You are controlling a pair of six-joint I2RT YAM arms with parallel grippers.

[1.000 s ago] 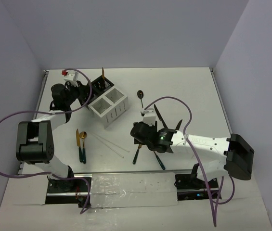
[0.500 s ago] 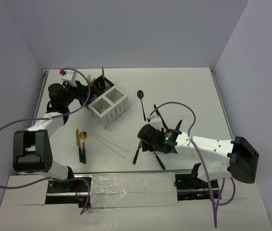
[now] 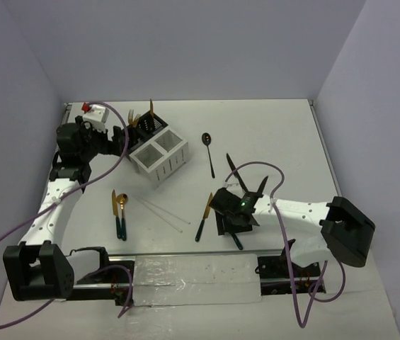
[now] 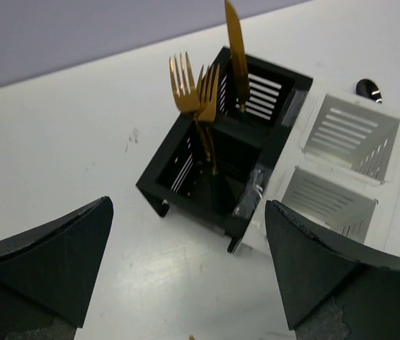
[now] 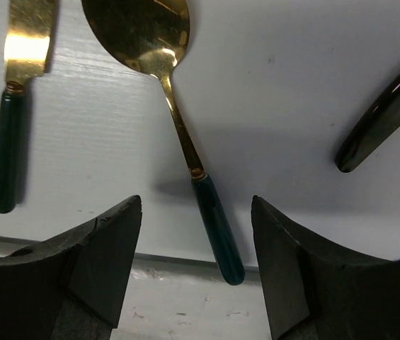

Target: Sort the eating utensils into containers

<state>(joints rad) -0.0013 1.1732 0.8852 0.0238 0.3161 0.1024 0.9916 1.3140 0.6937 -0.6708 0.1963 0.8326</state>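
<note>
The right fingers (image 5: 100, 262) stand apart astride the gold spoon (image 5: 178, 134). The left fingers (image 4: 51, 248) are apart, seemingly empty, with the black box (image 4: 207, 212) at 12 o'clock.

The left arm (image 3: 49, 207) and the right arm (image 3: 300, 210) had white links joined by bulky black motor housings (image 3: 346, 232). A thin purple cable (image 3: 17, 231) looped along each. A small green light (image 3: 243, 204) glowed on the right wrist, and a red piece (image 3: 86, 108) topped the left. The fingers (image 4: 47, 258) were matte black wedges.
</note>
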